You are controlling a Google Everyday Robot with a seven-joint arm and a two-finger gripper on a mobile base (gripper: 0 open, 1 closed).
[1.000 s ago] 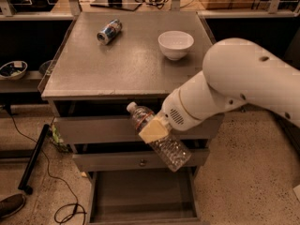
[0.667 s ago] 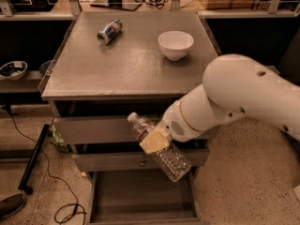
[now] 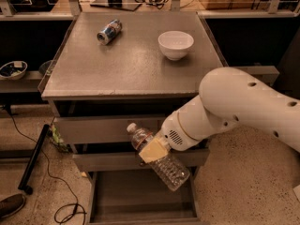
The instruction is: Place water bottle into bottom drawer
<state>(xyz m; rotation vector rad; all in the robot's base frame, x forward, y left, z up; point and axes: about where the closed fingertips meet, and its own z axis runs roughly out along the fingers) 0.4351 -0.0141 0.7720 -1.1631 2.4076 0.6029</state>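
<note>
water bottle (image 3: 172, 169) tilted, in fingers (image 3: 152, 150) — over bottom drawer (image 3: 131, 194)

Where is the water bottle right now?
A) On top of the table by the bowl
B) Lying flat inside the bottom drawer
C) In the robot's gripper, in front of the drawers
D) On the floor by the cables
C: the gripper is shut on the water bottle, holding it tilted in front of the drawer fronts, above the open bottom drawer.
</note>
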